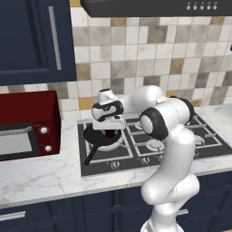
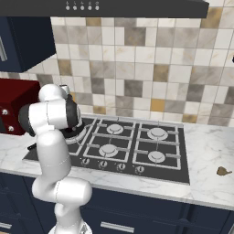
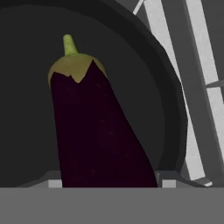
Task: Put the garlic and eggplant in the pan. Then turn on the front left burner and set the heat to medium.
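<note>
Eggplant held low over the pan

The two-finger gripper [image 1: 110,132] grasps the dark purple eggplant [image 3: 94,131], green stem end pointing sideways, just above the round black frying pan [image 1: 100,139] on the stove's left side, probably so it drops inside when released.

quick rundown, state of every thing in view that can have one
eggplant: held between the pincer's jaws, over the pan's inside
pan: on the front left burner, handle toward the counter's front edge
pincer: shut on the eggplant, low over the pan
microwave: door closed
range hood: no light showing
garlic: lying on the counter right of the stove, not in the pan
</note>
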Robot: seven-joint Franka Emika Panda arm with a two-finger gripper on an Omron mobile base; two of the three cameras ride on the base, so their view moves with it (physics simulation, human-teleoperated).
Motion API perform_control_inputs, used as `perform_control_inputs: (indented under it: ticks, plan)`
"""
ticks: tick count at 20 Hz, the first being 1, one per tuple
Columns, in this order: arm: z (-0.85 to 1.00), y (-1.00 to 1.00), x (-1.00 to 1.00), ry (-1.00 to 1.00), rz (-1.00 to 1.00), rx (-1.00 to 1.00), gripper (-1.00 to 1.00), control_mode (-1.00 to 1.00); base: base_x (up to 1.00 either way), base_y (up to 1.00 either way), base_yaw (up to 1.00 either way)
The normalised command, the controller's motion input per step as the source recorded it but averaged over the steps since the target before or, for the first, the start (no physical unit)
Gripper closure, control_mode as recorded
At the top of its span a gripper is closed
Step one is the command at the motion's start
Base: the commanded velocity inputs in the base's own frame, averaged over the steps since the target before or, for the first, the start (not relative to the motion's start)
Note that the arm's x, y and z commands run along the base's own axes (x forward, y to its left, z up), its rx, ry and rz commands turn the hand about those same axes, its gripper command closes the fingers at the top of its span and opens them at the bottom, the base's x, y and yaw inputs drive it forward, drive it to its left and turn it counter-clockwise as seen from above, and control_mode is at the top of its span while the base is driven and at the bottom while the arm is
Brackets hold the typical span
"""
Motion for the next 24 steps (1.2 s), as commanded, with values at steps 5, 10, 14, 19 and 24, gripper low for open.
perform_control_inputs:
  ticks: [5,10,14,19,24]
  plan:
    - [-0.12,0.00,0.08,0.05,0.00,0.00,1.00,-1.00,0.00,0.00,0.00]
    - [0.00,0.00,0.00,0.00,0.00,0.00,-1.00,-1.00,0.00,0.00,0.00]
    - [0.00,0.00,0.00,0.00,0.00,0.00,-1.00,-1.00,0.00,0.00,0.00]
    - [0.00,0.00,0.03,0.00,0.00,0.00,-1.00,-1.00,0.00,0.00,0.00]
    - [0.01,0.00,0.00,0.00,0.00,0.00,-1.00,-1.00,0.00,0.00,0.00]
